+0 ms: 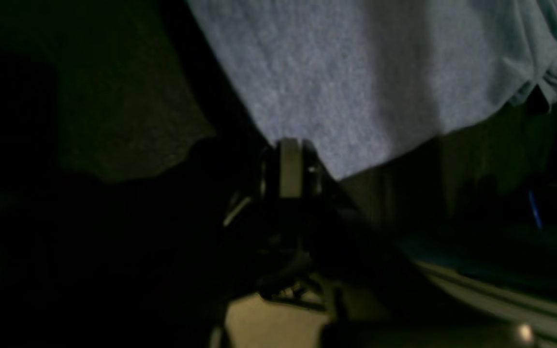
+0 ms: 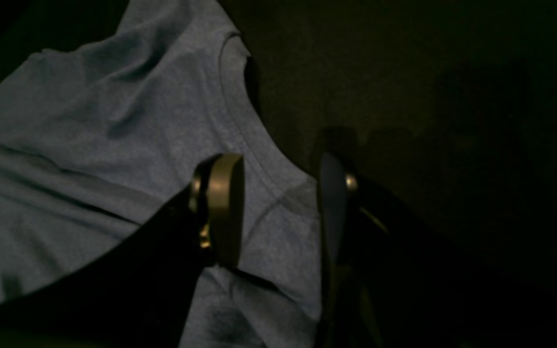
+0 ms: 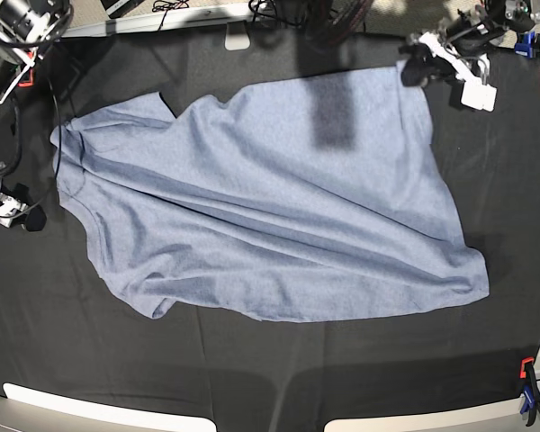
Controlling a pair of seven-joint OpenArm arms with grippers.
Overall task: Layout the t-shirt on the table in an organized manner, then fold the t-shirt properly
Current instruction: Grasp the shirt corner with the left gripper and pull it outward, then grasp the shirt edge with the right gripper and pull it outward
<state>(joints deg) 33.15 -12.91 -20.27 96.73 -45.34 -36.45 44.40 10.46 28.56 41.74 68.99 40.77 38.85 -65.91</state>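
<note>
1. The table (image 3: 252, 360), draped in black cloth, fills the base view and is far wider than everything lying on it.
2. The t-shirt (image 3: 270, 216) lies spread across the middle of the table, plain side up, creased in long diagonal folds. Its collar end points toward the table's left edge in the base view and its hem end toward the right edge.
3. The left gripper (image 1: 290, 166) is at the shirt's far hem corner, near the table's far right corner. Its jaws are closed together on that corner of the fabric, and in the left wrist view the cloth rises from the pinch in a taut sheet.
4. The right gripper (image 2: 278, 208) hovers over the shirt's collar end, by the table's left edge. Its jaws stand well apart and hold nothing; the ribbed neckline runs between them, one finger over the cloth and the other at the cloth's edge. Whether the tips touch the fabric I cannot tell.
5. An orange clamp (image 3: 527, 369) sits on the table's near right corner, well apart from the shirt.
</note>
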